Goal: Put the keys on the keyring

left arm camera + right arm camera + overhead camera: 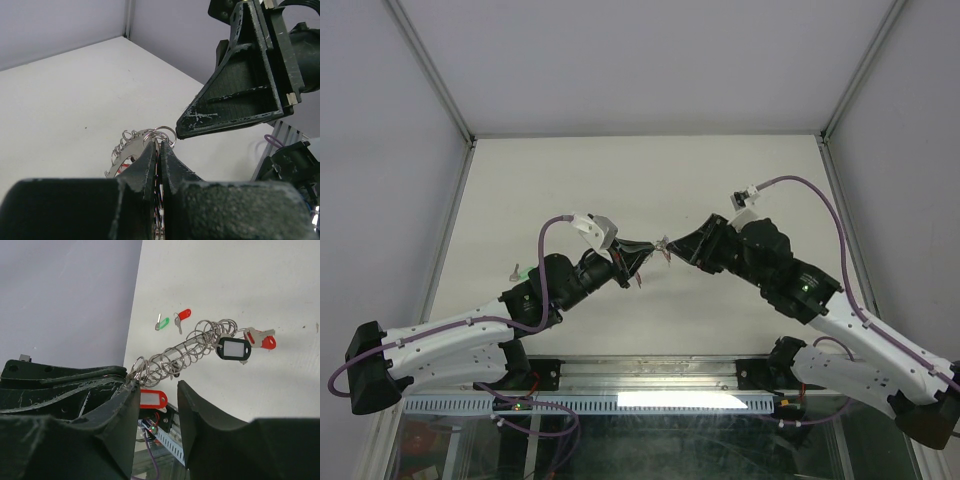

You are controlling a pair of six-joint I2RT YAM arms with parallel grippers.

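My left gripper [159, 145] is shut on the keyring [131, 148], a flat grey ring with several small wire loops along its rim, held in the air above the table. In the right wrist view the keyring [187, 351] shows edge-on. From it hang a black tag [234, 348], a red tag [152, 398] and a red-headed key [261, 339]. My right gripper [158, 385] is open just in front of the loops, with nothing between its fingers. A green key [161, 323] and a red key [182, 316] lie on the table. The two grippers [642, 250] [672, 245] meet tip to tip.
The white table [620, 180] is walled by grey panels at the back and both sides. The loose green key [519, 270] lies near the left wall, beside my left arm. A slotted cable duct [620, 402] runs along the near edge.
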